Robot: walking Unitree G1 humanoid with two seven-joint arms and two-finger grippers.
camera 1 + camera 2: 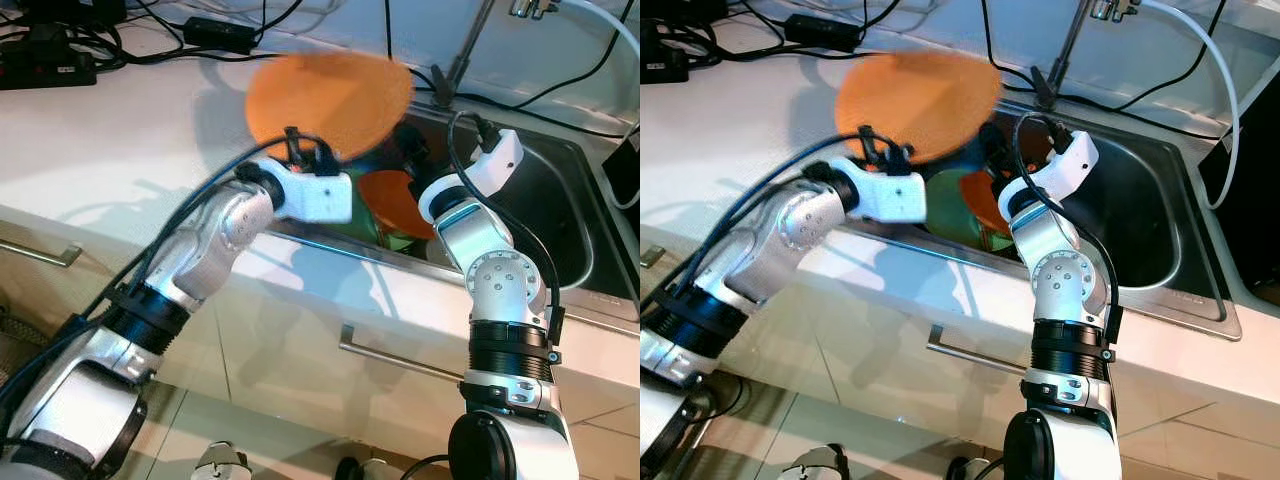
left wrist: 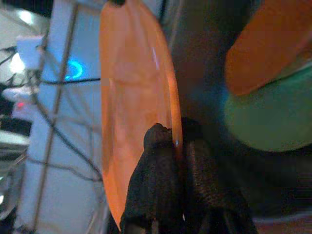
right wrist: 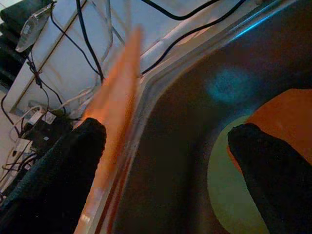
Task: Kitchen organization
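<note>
The left gripper (image 2: 178,146) pinches the rim of an orange plate (image 1: 330,100), holding it in the air over the counter (image 1: 120,140) just left of the sink (image 1: 1140,220), while the right gripper (image 3: 168,141) hangs open over the sink's orange plate (image 1: 395,200) and green plate (image 1: 955,205).

We see our left gripper (image 1: 300,150) holding a blurred orange plate (image 1: 330,100) by its lower edge, raised above the pale surface (image 1: 120,130) at the far-left corner of the steel sink (image 1: 560,200). Our right gripper (image 1: 415,150) is held level above the sink, where a second orange plate (image 1: 395,200) lies over something green (image 1: 395,240). Black cables (image 1: 150,40) trail along the back of the surface, and a faucet stem (image 1: 465,50) rises behind the sink.
</note>
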